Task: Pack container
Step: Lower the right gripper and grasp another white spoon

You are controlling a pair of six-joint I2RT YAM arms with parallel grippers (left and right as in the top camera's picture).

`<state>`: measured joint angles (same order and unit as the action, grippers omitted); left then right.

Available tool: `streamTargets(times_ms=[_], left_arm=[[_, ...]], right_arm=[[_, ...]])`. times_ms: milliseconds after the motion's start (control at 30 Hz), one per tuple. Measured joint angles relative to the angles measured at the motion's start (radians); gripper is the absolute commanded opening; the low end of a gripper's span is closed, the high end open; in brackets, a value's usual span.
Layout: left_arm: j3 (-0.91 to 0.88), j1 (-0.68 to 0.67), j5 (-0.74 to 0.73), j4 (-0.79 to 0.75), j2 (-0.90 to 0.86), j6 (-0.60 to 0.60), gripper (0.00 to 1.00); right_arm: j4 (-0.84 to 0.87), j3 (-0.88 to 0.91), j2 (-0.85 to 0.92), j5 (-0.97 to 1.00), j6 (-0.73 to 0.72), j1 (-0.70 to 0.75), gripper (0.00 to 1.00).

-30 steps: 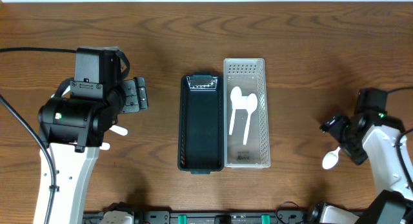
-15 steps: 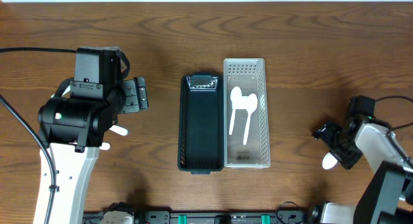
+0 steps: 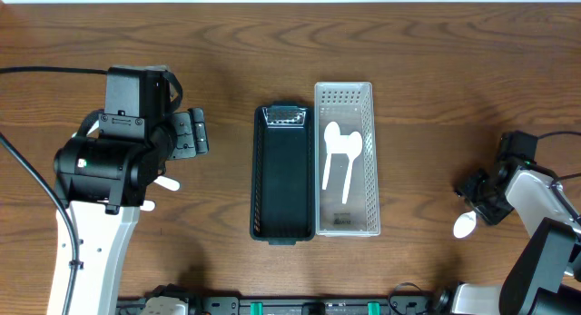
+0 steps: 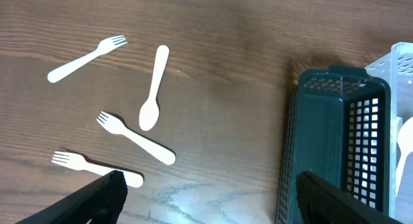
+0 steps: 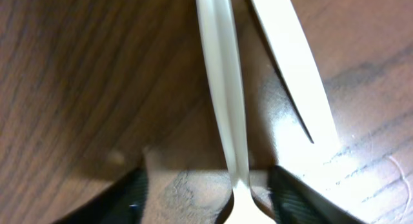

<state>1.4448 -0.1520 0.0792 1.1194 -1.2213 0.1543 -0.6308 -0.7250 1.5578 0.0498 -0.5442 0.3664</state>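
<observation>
A dark green basket (image 3: 283,174) and a white basket (image 3: 346,102) stand side by side mid-table; two white spoons (image 3: 339,156) lie in the white one. My left gripper (image 3: 191,133) is open and empty, high over the table left of the dark basket (image 4: 335,140). Below it lie three white forks (image 4: 135,138) and a spoon (image 4: 153,88). My right gripper (image 3: 481,195) is open and low at the table's right; its fingers (image 5: 129,192) straddle the handle of a white spoon (image 5: 222,88), whose bowl (image 3: 465,226) shows beside it. They are not closed on it.
A second white utensil handle (image 5: 290,62) lies right next to the straddled spoon. Bits of white cutlery (image 3: 166,182) poke out from under the left arm. The white basket's corner (image 4: 403,62) shows at the left wrist view's right edge.
My right gripper shifted a little left, then back right, coming down to the white spoon. The spoon has not moved. The left arm is still.
</observation>
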Motion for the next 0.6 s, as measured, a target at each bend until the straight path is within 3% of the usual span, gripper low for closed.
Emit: streamTargets(times_ms=[67,200,333,600], left_arm=[[0.000,0.000,0.000,0.000,0.000,0.000,0.86],[0.000,0.000,0.000,0.000,0.000,0.000,0.86],[0.000,0.000,0.000,0.000,0.000,0.000,0.86],[0.000,0.000,0.000,0.000,0.000,0.000,0.86]], right_arm=[[0.001,0.000,0.000,0.000,0.005,0.000,0.27],[0.001,0.000,0.000,-0.001,0.005,0.002,0.18],[0.004,0.000,0.000,-0.006,0.008,0.004,0.01],[-0.082,-0.048,0.011,-0.084,0.007,-0.014,0.01]])
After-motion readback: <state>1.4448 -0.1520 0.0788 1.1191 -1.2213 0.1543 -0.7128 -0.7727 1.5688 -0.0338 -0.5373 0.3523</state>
